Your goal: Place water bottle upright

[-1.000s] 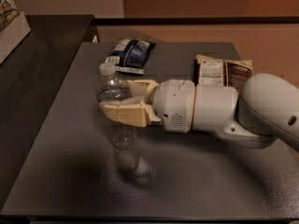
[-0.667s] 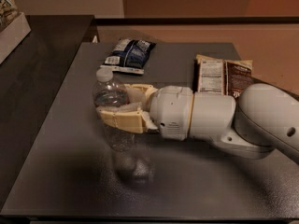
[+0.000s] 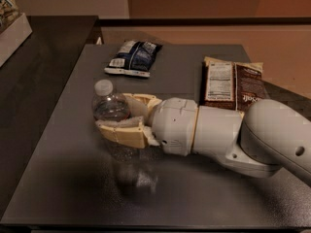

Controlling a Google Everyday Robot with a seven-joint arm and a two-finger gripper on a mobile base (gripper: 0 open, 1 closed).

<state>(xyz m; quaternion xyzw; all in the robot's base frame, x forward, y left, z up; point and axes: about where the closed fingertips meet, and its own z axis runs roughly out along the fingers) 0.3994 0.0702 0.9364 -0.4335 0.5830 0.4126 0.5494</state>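
The water bottle [image 3: 110,107] is a clear ribbed plastic bottle with a white cap. It stands nearly upright near the middle left of the grey table [image 3: 194,193], its base low over or on the surface. My gripper [image 3: 122,116] reaches in from the right. Its tan fingers [image 3: 121,132] are opening around the bottle's middle, one in front and one behind. The white arm [image 3: 233,135] stretches off to the right. The bottle's lower part shows blurred below the fingers.
A dark blue snack bag [image 3: 132,57] lies at the back of the table. A brown-and-white snack packet [image 3: 232,81] lies at the back right, just behind my arm. A darker counter [image 3: 34,81] adjoins the table on the left.
My gripper has shifted left and a little toward the front with the bottle in it. The bottle has tilted slightly more to the left.
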